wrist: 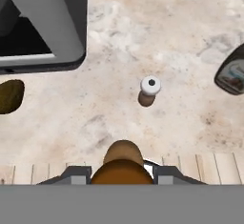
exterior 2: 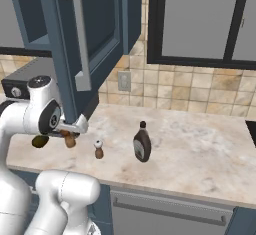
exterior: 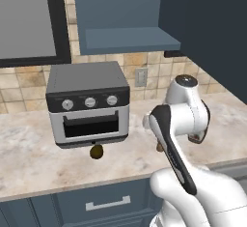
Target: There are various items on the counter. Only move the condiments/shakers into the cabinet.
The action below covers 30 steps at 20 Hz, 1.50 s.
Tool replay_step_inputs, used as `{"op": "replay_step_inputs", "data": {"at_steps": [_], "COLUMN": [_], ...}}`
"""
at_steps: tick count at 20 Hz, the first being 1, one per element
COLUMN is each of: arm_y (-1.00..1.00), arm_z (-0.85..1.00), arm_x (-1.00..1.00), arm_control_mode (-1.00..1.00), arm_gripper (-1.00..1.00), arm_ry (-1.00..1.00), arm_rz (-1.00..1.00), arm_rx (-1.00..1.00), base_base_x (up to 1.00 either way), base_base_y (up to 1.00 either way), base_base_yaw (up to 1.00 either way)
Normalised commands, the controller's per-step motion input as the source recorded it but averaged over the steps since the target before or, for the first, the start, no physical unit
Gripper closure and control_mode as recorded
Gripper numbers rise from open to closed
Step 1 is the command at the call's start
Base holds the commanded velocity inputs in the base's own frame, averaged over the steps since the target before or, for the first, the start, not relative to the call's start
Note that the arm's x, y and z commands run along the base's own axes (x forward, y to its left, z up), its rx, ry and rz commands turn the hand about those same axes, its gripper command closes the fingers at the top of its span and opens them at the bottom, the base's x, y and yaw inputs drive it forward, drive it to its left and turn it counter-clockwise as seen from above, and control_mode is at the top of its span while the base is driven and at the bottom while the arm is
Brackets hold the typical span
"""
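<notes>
Fingers (wrist: 122, 174): clamped on brown-topped shaker (wrist: 122, 163), just above counter (wrist: 190, 37).
Advice: lift straight, clear white-topped shaker (wrist: 149, 90), keep upright toward cabinet (exterior: 130, 40) shelf.
Waiting: bottle (exterior 2: 142, 142).

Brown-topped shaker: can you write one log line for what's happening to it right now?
gripper: shut on brown-topped shaker | white-topped shaker, syrup bottle: on counter | cabinet: open
</notes>
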Motion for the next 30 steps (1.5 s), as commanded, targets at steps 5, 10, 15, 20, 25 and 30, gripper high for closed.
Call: {"op": "replay_step_inputs", "data": {"at_steps": [5,10,15,20,25,30], "arm_y": [0.13,0.15,0.12,-0.07,-0.05,-0.11], "arm_z": [1.0,1.0,1.0,0.86,0.05,0.52], "arm_x": [0.16,0.27,0.22,0.0,0.0,0.0], "arm_control_mode": [-1.0,-1.0,-1.0,-1.0,-1.0,-1.0], "arm_gripper": [1.0,1.0,1.0,1.0,1.0,1.0], "arm_ry": [-0.25,-0.12,-0.13,-0.26,-0.08,0.0], "arm_rz": [0.0,0.02,0.01,0.0,0.0,0.13], "arm_rx": [0.0,0.0,0.0,-0.1,0.0,0.29], "base_base_x": [0.0,0.0,0.0,0.0,0.0,0.0], "base_base_y": [0.0,0.0,0.0,0.0,0.0,0.0], "base_base_yaw": [0.0,0.0,0.0,0.0,0.0,0.0]}}
